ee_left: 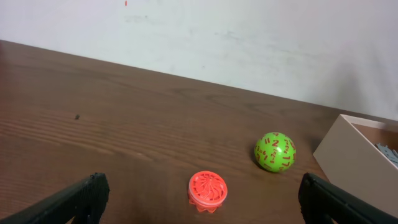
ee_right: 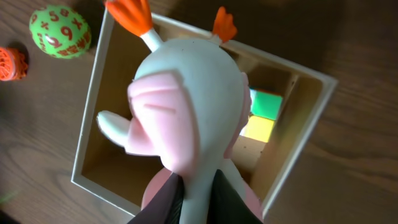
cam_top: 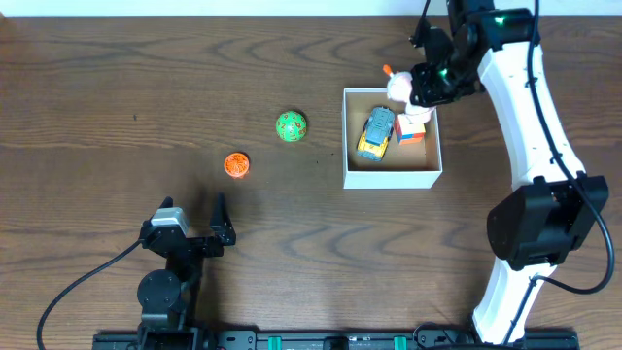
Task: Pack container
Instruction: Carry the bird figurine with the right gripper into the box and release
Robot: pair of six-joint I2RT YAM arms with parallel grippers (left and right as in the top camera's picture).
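Observation:
The container [cam_top: 350,177] is a square white box with a tan inside, right of the table's centre; it also shows in the right wrist view [ee_right: 93,106] and at the left wrist view's right edge [ee_left: 348,146]. In it lie a yellow-blue toy car [cam_top: 376,132] and a coloured cube [cam_top: 411,128], also seen in the right wrist view [ee_right: 264,112]. My right gripper [ee_right: 198,199] is shut on a white and pink rubber chicken toy [ee_right: 186,106] and holds it over the box's far right corner [cam_top: 399,86]. My left gripper [ee_left: 199,199] is open and empty, near the front.
A green ball with red numbers [cam_top: 291,125] and an orange ridged disc [cam_top: 236,165] lie on the wood left of the box. Both show in the left wrist view, ball [ee_left: 275,151] and disc [ee_left: 208,190], and in the right wrist view's top left.

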